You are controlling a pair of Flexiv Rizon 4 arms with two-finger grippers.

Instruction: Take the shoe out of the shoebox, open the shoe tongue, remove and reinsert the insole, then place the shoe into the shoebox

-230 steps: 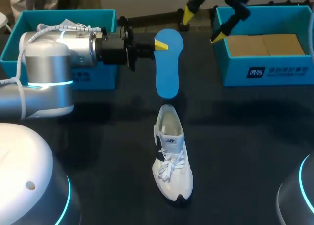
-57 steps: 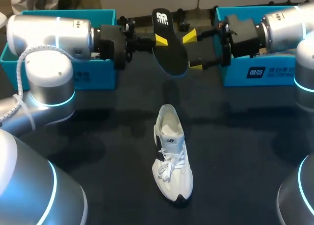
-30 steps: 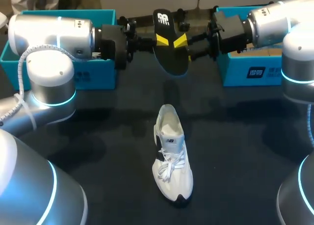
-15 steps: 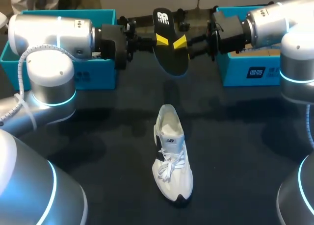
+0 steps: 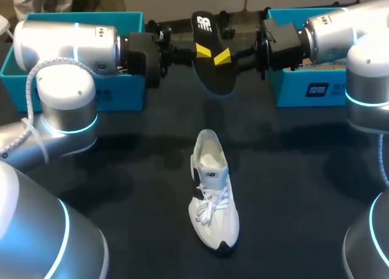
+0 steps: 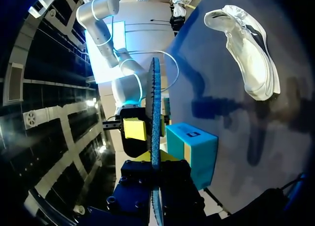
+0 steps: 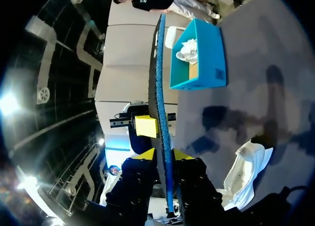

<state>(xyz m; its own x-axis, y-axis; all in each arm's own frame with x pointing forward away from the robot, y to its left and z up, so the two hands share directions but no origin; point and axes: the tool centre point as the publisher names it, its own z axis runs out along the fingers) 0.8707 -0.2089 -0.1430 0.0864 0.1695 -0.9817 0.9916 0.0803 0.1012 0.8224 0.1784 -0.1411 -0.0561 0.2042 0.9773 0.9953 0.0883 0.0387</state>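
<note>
1. The left box (image 5: 79, 15), one of two blue boxes, sits at the upper left.
2. The left gripper (image 5: 201, 49) is clamped on the single insole (image 5: 214, 75), held in the air at upper centre.
3. One white shoe (image 5: 213, 200) stands on the table (image 5: 304, 169) at lower centre.
4. The right gripper (image 5: 222, 56) pinches the same insole.
5. The right box (image 5: 292, 90) sits at the upper right.

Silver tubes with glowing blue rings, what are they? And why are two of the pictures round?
They are two robot arms, the left arm and the right arm, seen from a camera above the table. The round pictures come from small cameras on the wrists. Each arm ends in a yellow-tipped gripper; the left gripper and right gripper both pinch one insole in the air. The white shoe sits on the table below. The left shoebox and right shoebox are blue.
</note>
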